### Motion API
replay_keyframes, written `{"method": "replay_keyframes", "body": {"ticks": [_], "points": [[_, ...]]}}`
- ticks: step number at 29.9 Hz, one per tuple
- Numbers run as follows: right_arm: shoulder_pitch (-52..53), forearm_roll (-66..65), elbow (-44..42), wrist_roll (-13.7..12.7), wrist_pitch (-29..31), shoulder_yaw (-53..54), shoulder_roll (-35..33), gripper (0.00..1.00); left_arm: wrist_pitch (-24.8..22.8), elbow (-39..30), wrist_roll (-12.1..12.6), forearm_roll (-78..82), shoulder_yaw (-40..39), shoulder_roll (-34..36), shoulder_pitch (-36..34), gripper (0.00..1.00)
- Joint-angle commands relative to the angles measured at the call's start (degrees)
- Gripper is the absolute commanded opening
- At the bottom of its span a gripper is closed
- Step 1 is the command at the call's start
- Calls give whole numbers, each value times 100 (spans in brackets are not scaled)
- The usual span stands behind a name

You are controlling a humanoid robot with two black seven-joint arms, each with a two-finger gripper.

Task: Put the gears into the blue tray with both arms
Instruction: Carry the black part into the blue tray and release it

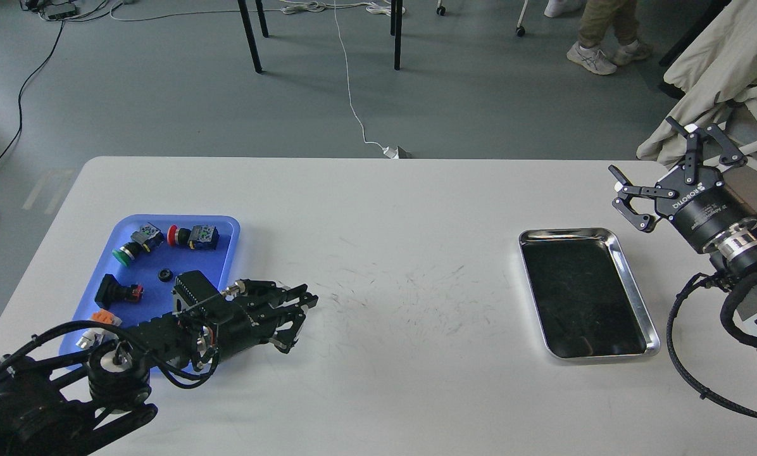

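Note:
One gear (164, 275), a tiny black toothed disc, lies inside the blue tray (163, 252) at the table's left. My left gripper (304, 300) hovers low just right of the tray's near right corner, fingers (293, 292) drawn together. The other gear does not show on the table; it sits hidden between those fingers. My right gripper (658, 163) is raised at the far right edge, beyond the steel tray, open with nothing in it.
Several coloured push-button switches (192, 235) lie in the blue tray. A shiny steel tray (633, 285) with a dark inside sits at the right. A person's legs and table legs stand on the floor beyond the table.

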Motion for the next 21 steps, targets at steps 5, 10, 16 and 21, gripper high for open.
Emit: {"method": "replay_keyframes", "body": {"ticks": [5, 10, 16, 21], "points": [[46, 4, 1, -8, 0, 17, -2, 97, 157, -778, -257, -518, -141, 2028, -238, 7], [29, -5, 1, -8, 0, 0, 7, 97, 1000, -146, -495, -1179, 44, 2117, 121, 7], [37, -5, 9, -8, 0, 0, 7, 97, 1257, 558, -513, -1170, 17, 1599, 535, 8], [46, -5, 9, -8, 0, 0, 7, 97, 1309, 1041, -609, -1161, 9, 1203, 772, 8]]}}
